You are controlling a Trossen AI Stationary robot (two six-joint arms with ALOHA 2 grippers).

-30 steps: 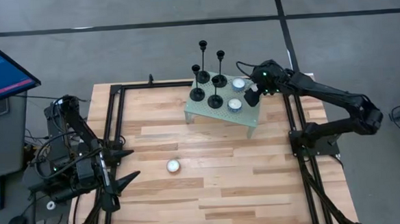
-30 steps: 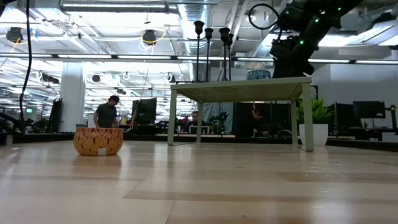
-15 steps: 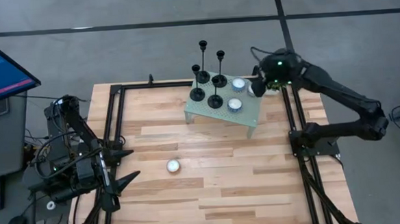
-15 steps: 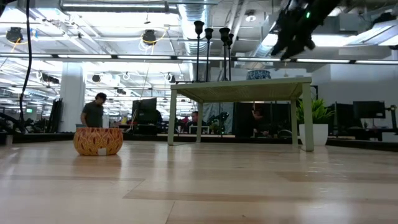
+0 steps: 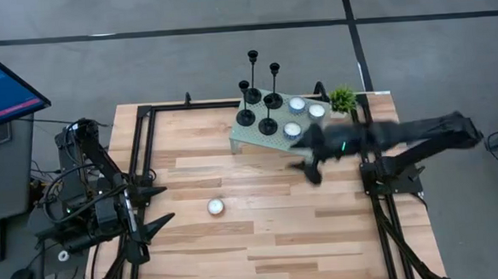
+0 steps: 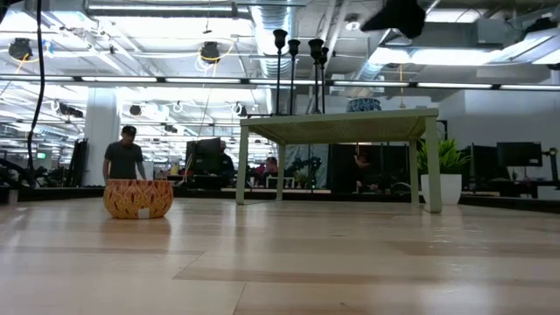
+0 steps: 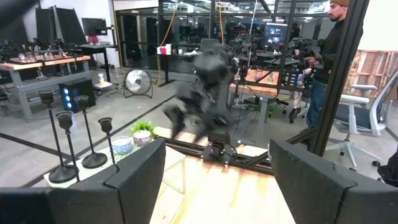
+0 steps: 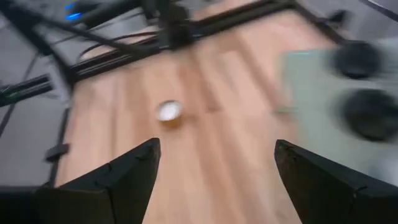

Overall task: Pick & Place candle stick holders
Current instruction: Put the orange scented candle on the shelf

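Right of centre in the high view, the right gripper hangs blurred over the table, fingers spread and empty. At upper centre, four holders stand upright on the small stand, beside three tealights. At lower left, the left gripper waits, fingers apart, holding nothing.

The desk lies open across its middle and near side, broken only by one tealight. On the small raised stand, four candle stick holders crowd one half, three tealights the other. The right end effector, apparently open-fingered, hangs just beside the stand's front corner.
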